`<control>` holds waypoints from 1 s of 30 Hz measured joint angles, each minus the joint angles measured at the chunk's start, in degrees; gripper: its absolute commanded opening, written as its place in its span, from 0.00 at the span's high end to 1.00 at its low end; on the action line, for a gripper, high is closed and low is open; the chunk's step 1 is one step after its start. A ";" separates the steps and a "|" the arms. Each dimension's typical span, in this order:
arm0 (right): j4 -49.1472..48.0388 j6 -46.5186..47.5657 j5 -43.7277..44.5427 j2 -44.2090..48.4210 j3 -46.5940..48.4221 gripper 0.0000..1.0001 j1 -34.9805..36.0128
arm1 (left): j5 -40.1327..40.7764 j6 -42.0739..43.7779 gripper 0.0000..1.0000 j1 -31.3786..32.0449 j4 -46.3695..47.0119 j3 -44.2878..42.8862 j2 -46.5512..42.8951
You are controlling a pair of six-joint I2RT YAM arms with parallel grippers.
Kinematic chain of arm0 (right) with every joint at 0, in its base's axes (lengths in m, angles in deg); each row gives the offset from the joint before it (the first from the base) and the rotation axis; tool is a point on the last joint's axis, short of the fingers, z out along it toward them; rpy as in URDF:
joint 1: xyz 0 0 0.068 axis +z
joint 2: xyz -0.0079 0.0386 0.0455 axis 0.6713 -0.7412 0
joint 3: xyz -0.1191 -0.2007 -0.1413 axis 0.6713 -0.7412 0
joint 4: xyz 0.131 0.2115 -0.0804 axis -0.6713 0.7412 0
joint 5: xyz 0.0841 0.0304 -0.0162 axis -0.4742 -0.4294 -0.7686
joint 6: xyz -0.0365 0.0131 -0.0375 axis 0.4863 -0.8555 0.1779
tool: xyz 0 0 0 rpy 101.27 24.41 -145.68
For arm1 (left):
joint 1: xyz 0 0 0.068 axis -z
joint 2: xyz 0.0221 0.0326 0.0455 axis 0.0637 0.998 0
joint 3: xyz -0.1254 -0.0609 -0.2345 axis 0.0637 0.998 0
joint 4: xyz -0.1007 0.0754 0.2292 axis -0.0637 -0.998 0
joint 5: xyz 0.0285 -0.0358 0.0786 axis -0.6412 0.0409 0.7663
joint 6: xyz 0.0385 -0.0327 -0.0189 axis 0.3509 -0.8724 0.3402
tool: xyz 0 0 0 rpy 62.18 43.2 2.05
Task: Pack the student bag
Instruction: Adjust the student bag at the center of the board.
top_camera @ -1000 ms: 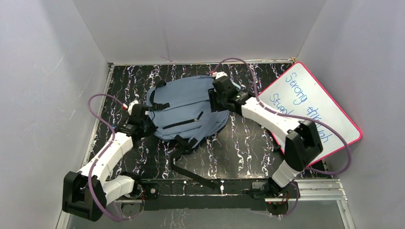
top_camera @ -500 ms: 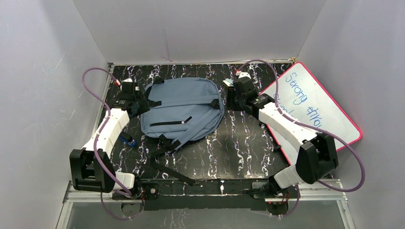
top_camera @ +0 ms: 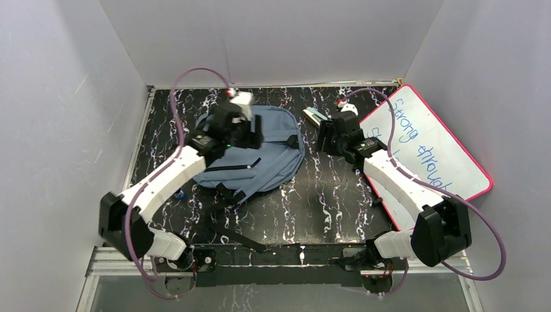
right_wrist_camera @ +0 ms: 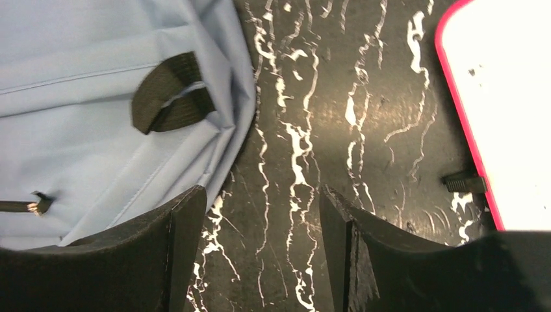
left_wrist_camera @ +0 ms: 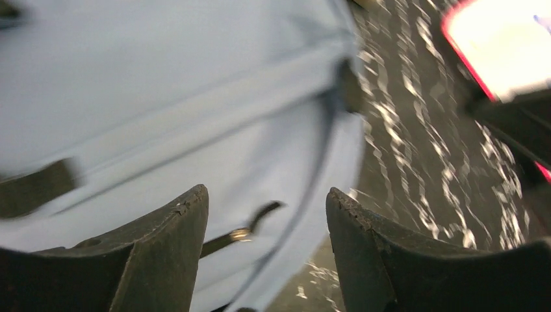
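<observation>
One student bag [top_camera: 266, 153], slate-blue and soft, lies flat on the black, white-veined table [top_camera: 325, 195], left of centre toward the far wall. We see two arms at work around it. The left gripper [top_camera: 252, 136] hangs over the bag's upper half. Its wrist camera shows the two dark fingers spread wide with nothing between them [left_wrist_camera: 265, 195], only blurred blue fabric and one black zipper pull [left_wrist_camera: 237, 234] below. Whether the fingertips touch the cloth we cannot tell.

The right gripper [top_camera: 323, 135] sits just beside the bag's right edge, over bare table. Its two fingers are likewise parted and empty [right_wrist_camera: 260, 194]. Its camera takes in the bag's corner [right_wrist_camera: 97, 130] with one black carry loop [right_wrist_camera: 170, 97] at the seam.

We count one whiteboard [top_camera: 422, 149], red-framed and marked with blue handwriting. It lies on the table's right side, close to the right arm and apart from the bag. The bag's black straps [top_camera: 234, 224] trail from its lower end toward the near edge. Two purple cables [top_camera: 188, 81] arc above the arms, one for each. One small blue object [top_camera: 180, 193] shows by the left forearm, just off the bag's lower left corner. It is too small for us to identify.
</observation>
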 measured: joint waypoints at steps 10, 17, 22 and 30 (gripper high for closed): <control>-0.26 -3.28 -5.57 0.26 -6.23 0.27 -6.19 | -2.73 5.66 0.29 15.43 5.53 -5.31 21.11; -0.31 -3.56 -6.73 3.52 -7.32 0.27 -6.27 | -2.29 7.82 0.26 15.56 7.13 -8.02 27.02; -0.31 -3.54 -6.97 4.37 -7.41 0.27 -6.40 | -2.34 8.83 0.26 15.54 8.31 -10.05 30.10; -0.44 -3.54 -7.45 5.03 -8.00 0.27 -6.43 | -2.49 9.40 0.30 15.54 9.20 -13.33 36.39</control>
